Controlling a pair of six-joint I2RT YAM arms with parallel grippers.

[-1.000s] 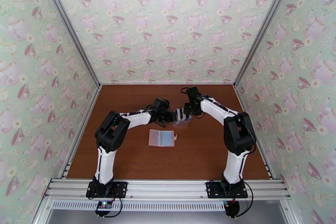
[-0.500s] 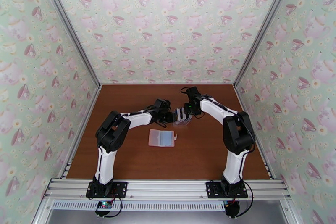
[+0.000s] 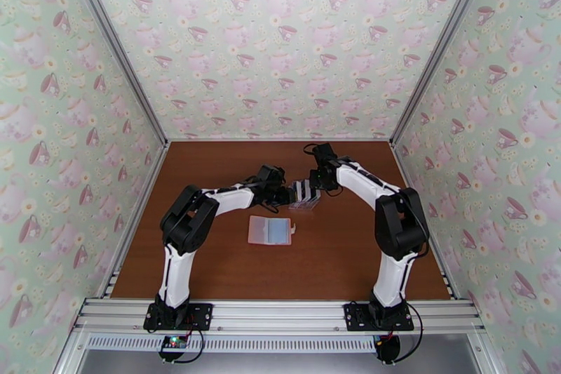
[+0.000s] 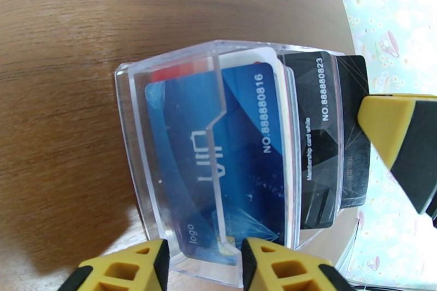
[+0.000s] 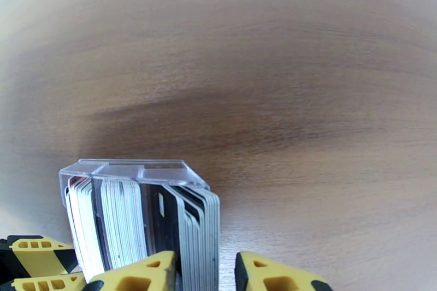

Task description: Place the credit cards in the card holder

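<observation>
Cards stand on edge in a clear rack near the middle of the brown surface. They are packed in groups, with white ones toward 1 end and grey and black ones toward the other. From the left wrist, a blue card shows behind the rack's notched front wall. Black cards stand behind it and rise above the rim.

Wallet lies open and flat on the surface. It is nearer the arm bases than the rack, slightly to the left of it and apart from it. A pink border frames its pale blue-grey pockets.

The 2 arms reach inward and meet at the rack. The right pincer sits over the grey and black stack, with its 2 fingers straddling it. 1 finger lies against the card edges, and a sliver of bare surface shows between the stack and the other finger. The jaws are therefore parted around the cards, not clamped on them. From the left wrist, 1 of its fingers sits just beside the top edge of the black cards.

The left pincer is low at the rack's left side. Its 2 fingers are partly apart, with the rack's near corner between them. I cannot tell whether they press the rack or merely flank it.
</observation>
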